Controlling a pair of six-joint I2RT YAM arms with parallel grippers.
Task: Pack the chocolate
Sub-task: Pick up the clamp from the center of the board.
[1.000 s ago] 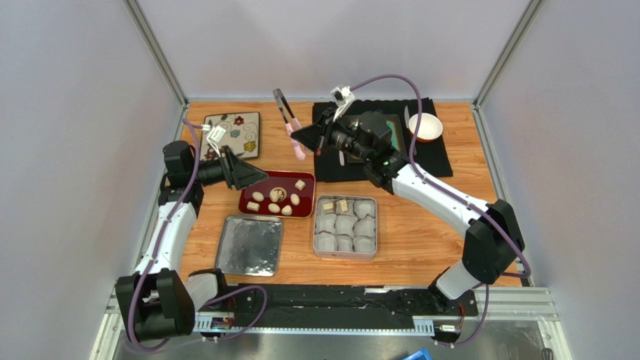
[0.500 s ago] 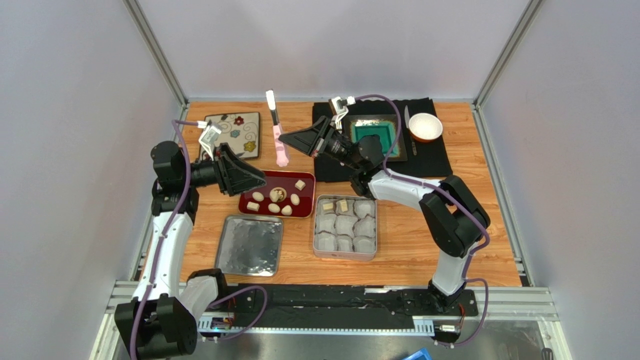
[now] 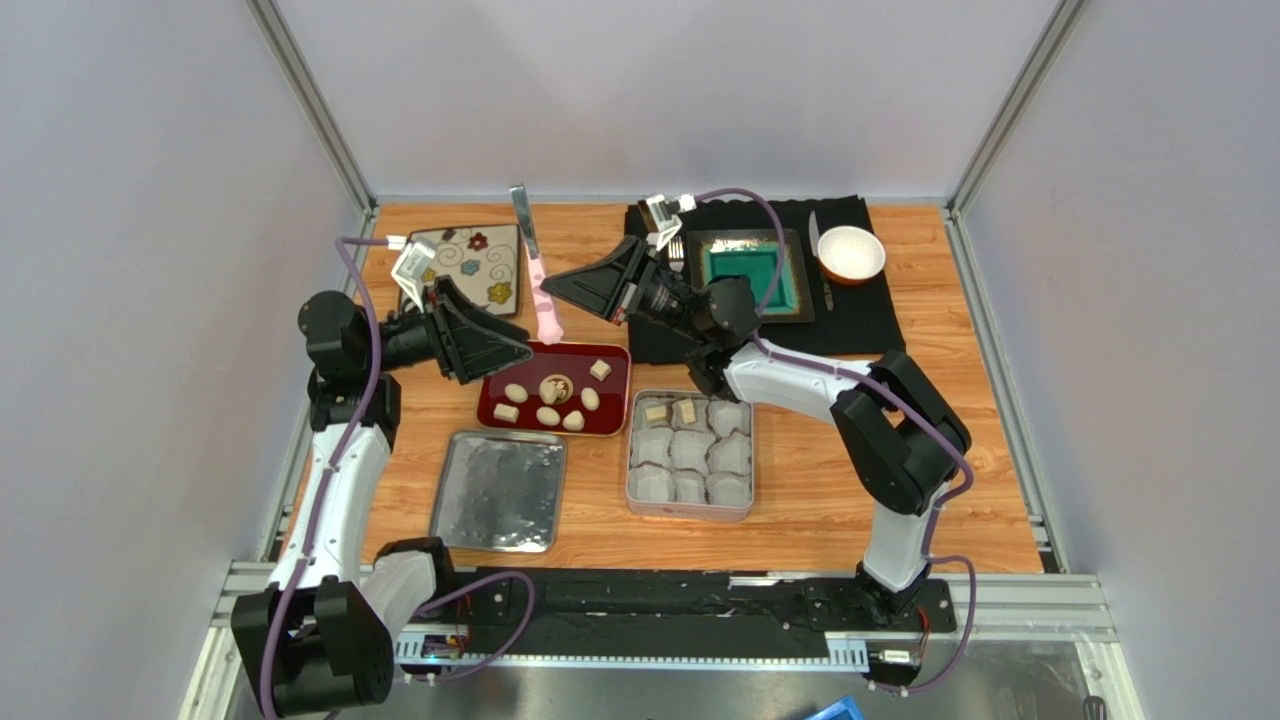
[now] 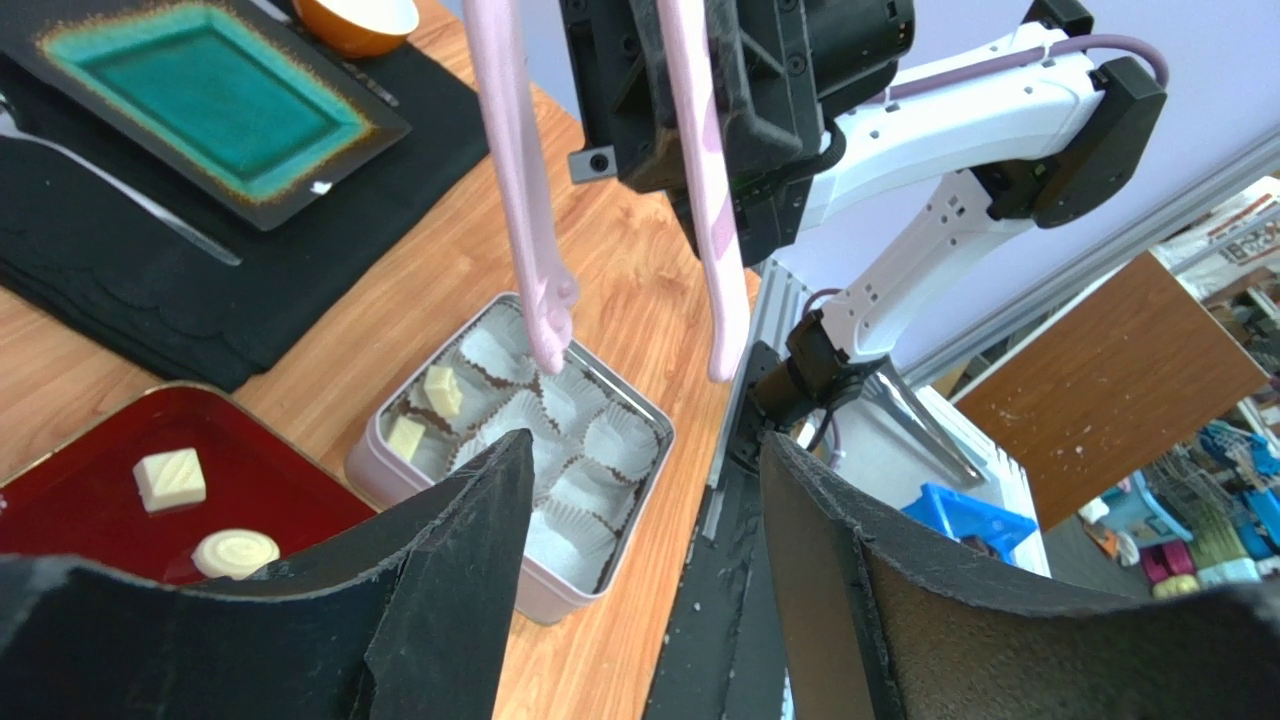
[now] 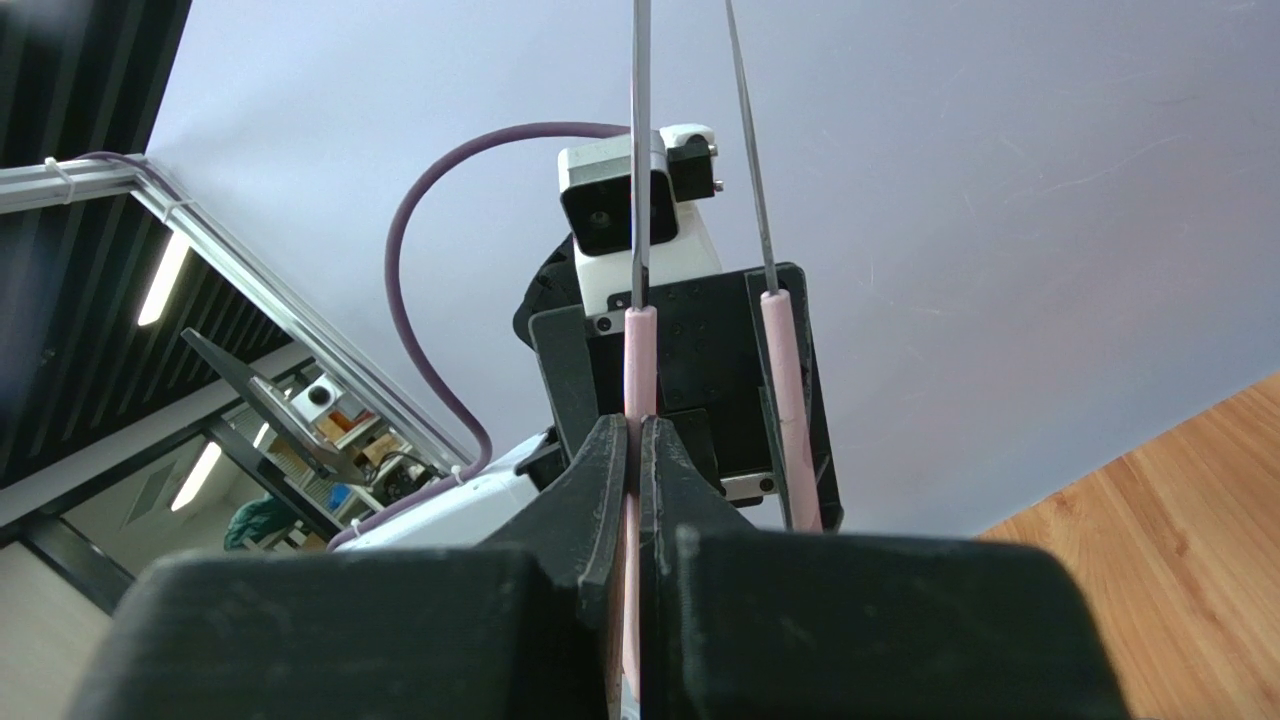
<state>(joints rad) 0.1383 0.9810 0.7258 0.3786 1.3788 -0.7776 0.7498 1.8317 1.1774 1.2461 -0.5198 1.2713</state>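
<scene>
The right gripper [image 3: 564, 285] has swung the metal tongs with pink handles [image 3: 532, 263] over to the left. They are no longer above the black cloth mat [image 3: 879, 308]. Now they hang in the air just behind the flat red tray [image 3: 609, 416], close to the left gripper [image 4: 646, 450]. It looks like the tongs are about to be passed over, so no packing is going on yet. The right arm is folded up tight, and its fingers pinch only one pink handle while the other sticks out free. The left arm is lifted, with its fingers spread wide and nothing in them, pointing at the tongs. Most of the small cream chocolate lumps [image 3: 552, 390] lie on the red tray. Two more sit in the square silver tin [image 3: 631, 450] just right of the tray.
</scene>
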